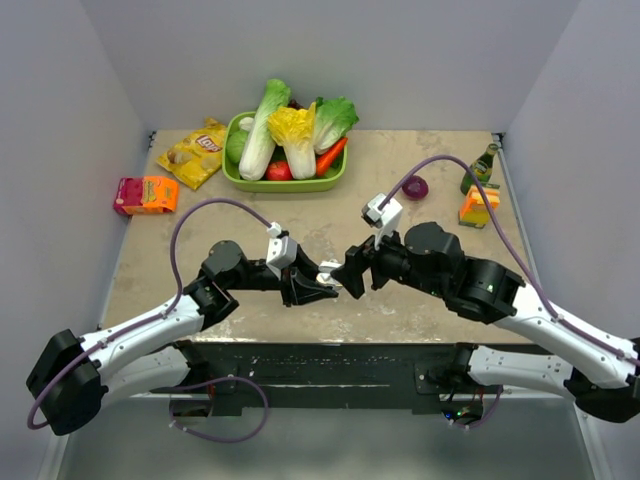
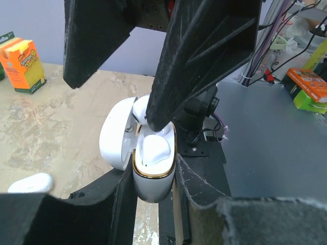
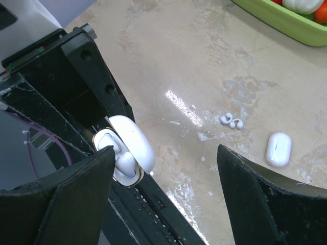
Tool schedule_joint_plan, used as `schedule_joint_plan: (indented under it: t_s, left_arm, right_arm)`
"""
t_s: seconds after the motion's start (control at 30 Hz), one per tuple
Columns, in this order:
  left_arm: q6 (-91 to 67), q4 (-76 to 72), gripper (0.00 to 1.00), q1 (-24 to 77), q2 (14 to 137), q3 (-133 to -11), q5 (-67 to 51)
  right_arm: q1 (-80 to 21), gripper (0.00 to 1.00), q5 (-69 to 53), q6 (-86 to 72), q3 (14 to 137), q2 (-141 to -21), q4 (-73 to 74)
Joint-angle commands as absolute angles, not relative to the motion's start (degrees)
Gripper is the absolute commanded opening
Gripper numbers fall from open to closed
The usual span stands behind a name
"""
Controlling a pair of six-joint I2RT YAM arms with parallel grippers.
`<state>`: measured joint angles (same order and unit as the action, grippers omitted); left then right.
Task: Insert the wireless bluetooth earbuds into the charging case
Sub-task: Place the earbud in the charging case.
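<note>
- White charging case point(image 2: 152, 185), lid open, clamped in left hand point(image 2: 153, 201), lower centre.
- Right hand point(image 3: 166, 153) spread wide, gripping nothing; one fingertip point(image 2: 153, 118) at the case mouth.

You're in a robot test lab: plain white walls point(image 1: 60, 150) box in a beige counter point(image 1: 330, 215), a left arm point(image 1: 150, 325) and a right arm point(image 1: 540, 315) are bolted at its near edge, and a green tray point(image 1: 285, 185) of vegetables point(image 1: 290, 135) sits at the back.
</note>
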<state>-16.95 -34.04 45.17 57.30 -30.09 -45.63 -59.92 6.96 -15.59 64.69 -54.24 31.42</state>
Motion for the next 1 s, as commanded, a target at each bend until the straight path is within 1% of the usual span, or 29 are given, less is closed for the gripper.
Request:
schedule_joint_plan:
  t_s: [0.0, 0.1, 0.4, 0.97]
  left_arm:
    - [-16.44, -37.62, 0.00, 45.62, 56.16, -29.97, -45.27]
    - [-16.35, -37.53, 0.00, 45.62, 56.25, -29.88, -44.65]
    - [-16.43, -38.14, 0.00, 45.62, 56.51, -29.97, -44.38]
    - [-16.00, -38.14, 0.00, 45.70, 55.81, -30.06, -43.77]
  right_arm:
    - [-59.50, 0.84, 6.25, -15.03, 67.15, -50.46, 27.42]
    - [-59.50, 0.84, 6.94, -15.12, 66.97, -48.52, 27.77]
    - [-59.50, 0.83, 13.53, -15.64, 65.74, -49.66, 29.71]
    - [-59.50, 0.82, 9.05, -14.59, 64.86, -52.29, 30.06]
